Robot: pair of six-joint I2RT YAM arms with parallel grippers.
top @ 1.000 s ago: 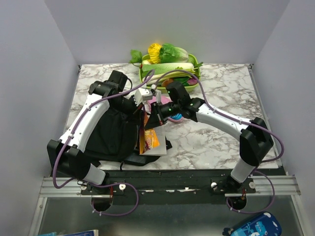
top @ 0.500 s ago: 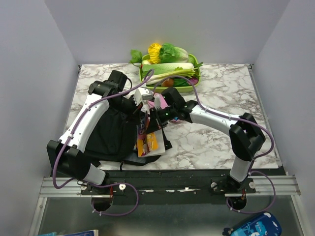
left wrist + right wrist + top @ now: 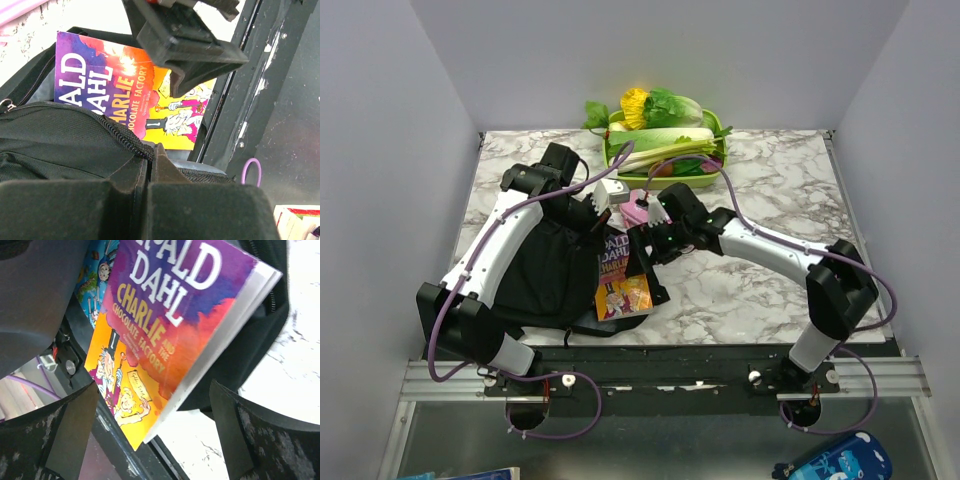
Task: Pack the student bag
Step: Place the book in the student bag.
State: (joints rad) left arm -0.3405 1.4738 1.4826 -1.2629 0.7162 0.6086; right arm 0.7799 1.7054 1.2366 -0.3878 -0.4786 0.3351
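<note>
The student bag [image 3: 548, 272] lies on the left of the table, a black backpack with its mouth facing right. My left gripper [image 3: 599, 222] is shut on the bag's zip edge [image 3: 127, 140] and holds the mouth up. A purple and yellow Charlie book [image 3: 618, 285] lies tilted in the mouth, just short of the table's front edge. My right gripper [image 3: 643, 252] hangs open just above the book [image 3: 165, 325], one finger [image 3: 67, 440] on each side and neither touching it. A second book with a blue cover [image 3: 97, 275] shows underneath.
A pink pencil case [image 3: 638, 208] lies behind the grippers. A green tray of vegetables [image 3: 665, 145] stands at the back. The black front rail [image 3: 260, 100] runs just past the book.
My right gripper has opened and let go of the book, which dropped from standing on edge to lying cover-up in the bag's mouth. The left gripper has not moved.
</note>
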